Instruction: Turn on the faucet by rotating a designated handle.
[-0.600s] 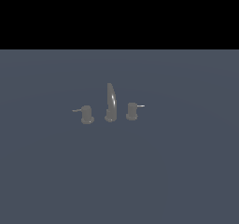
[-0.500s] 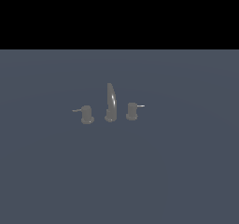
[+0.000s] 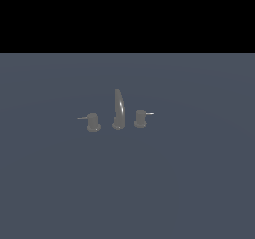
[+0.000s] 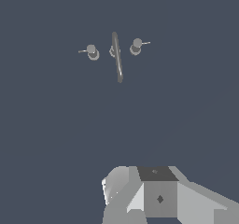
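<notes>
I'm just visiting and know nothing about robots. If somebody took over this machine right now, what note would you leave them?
Claw: only its body shows in the wrist view; open or shut cannot be told, and it touches nothing.
Faucet: stands on the flat grey surface, spout in the middle.
Handle to turn: the one with the pale lever, on the exterior view's right of the spout.
Done: nothing visible.
Left: reach the handle and rotate its lever.

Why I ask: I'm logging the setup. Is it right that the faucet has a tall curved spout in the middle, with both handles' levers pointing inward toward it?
Not quite. The faucet's spout does stand in the middle, but in the exterior view the handle and the other handle have their levers pointing outward, away from it.
</notes>
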You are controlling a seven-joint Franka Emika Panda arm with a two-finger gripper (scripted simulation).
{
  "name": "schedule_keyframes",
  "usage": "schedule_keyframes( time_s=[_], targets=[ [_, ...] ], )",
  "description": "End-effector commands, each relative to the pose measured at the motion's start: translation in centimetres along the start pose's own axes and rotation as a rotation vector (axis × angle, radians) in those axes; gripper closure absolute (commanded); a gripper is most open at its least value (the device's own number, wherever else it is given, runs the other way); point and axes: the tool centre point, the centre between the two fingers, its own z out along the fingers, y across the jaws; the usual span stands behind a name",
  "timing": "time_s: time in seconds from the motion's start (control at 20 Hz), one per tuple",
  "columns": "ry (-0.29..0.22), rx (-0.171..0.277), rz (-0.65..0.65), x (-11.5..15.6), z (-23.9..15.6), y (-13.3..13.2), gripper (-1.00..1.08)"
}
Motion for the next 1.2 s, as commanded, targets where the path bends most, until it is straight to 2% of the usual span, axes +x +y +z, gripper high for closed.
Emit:
schedule_keyframes(
  time_s=[0.0,0.25,0.55,0.8,1.15],
  targets=[
    [0.000,-0.001,0.000,0.0,0.0,0.0,1.08],
    [-0.001,0.007,0.018,0.8,0.2,0.0,1.08],
    [-0.004,0.028,0.073,3.0,0.8,-0.1,1.08],
    [-0.010,0.054,0.148,5.9,1.9,-0.1,1.08],
    [-0.024,0.094,0.301,11.5,4.7,0.1,1.08]
  ],
)
